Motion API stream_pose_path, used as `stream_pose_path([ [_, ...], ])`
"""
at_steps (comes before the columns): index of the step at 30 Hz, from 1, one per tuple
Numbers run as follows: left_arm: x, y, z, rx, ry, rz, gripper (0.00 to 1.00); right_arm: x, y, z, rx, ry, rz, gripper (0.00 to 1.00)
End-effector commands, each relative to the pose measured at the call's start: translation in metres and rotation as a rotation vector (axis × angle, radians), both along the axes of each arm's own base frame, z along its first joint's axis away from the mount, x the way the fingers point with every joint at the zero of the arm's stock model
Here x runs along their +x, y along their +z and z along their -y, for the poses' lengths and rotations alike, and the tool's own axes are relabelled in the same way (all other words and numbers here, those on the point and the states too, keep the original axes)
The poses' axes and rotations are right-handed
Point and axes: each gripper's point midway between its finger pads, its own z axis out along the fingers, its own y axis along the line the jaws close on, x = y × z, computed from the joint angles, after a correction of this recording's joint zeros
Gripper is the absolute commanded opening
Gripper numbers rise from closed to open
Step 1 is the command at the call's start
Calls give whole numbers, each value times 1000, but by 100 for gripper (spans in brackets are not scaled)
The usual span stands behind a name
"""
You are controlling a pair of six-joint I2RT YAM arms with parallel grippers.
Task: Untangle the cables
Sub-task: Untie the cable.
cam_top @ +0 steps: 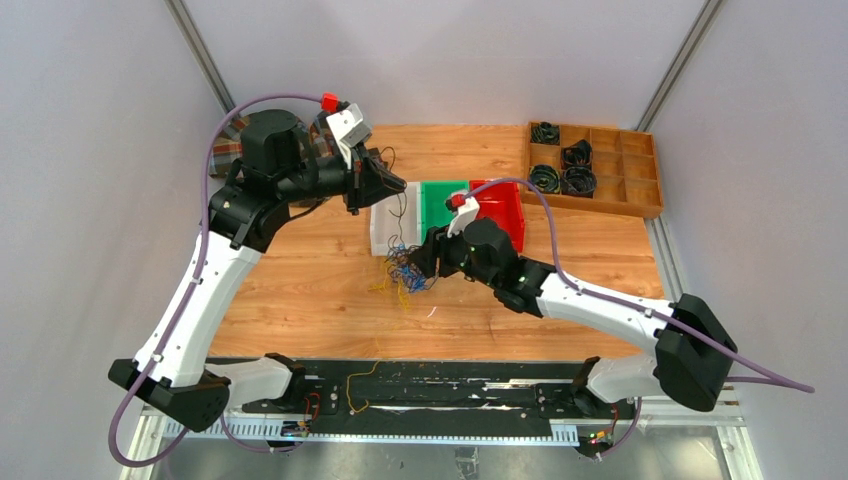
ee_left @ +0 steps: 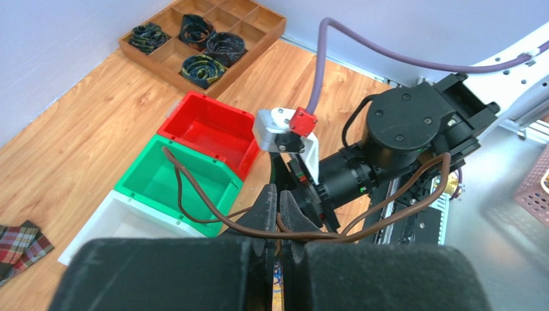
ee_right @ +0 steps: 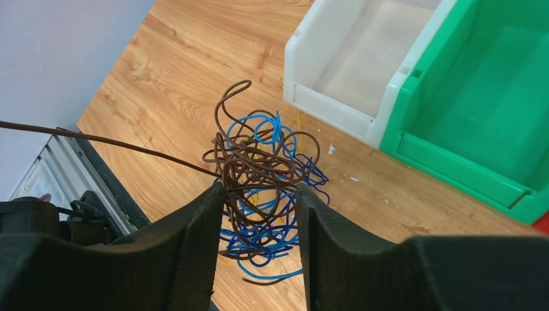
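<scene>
Left claw (ee_left: pixel 280 207): fingers pressed together, clamped on a single brown cable (ee_right: pixel 129 148). The claw is raised above the surface (cam_top: pixel 300 270). From it the strand loops out over the green bin (ee_left: pixel 194 188) and comes back between the fingers.

Right claw (ee_right: pixel 259 207): lower than the left claw but clear of the surface, fingers apart and straddling the cables (ee_right: pixel 265 175). The upper brown loops of the tangle sit in the gap between the two fingers. Blue strands lie below and around those loops, with a few fine yellow ones underneath. Whether the fingers press on the loops I cannot tell.

The brown cable leaves the tangle at this claw's fingertips. It runs taut to the claw's left, out of the wrist view.

Cables: one loose knot hanging in the air from the left claw, directly under and ahead of the right claw. It lies below and nearer the bases than the left claw.

Just beyond the right claw's fingertips is the white bin (ee_right: pixel 330 107). The green bin touches its right side, and the red bin (ee_left: pixel 226 152) comes next in the row. The wooden tray (cam_top: pixel 640 205) with black coils is well apart, to the right claw's far right.
</scene>
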Motion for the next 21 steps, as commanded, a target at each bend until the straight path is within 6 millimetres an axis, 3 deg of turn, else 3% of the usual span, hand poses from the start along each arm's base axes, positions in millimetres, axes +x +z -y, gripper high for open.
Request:
stream_pose_path([
  [1,-17,11,-2,-23,-39,30,1,4,0,-6,63,-11,-16,42],
  [10,-24,12,-2,-31,-59,24,1,12,-7,-16,95,-46,-58,38],
  [16,-26,7,-3,-21,-68,21,1,11,1,-18,168,-44,-91,54],
  [21,-28,5,-4,-11,-72,27,1,13,4,-7,212,-67,-108,54],
])
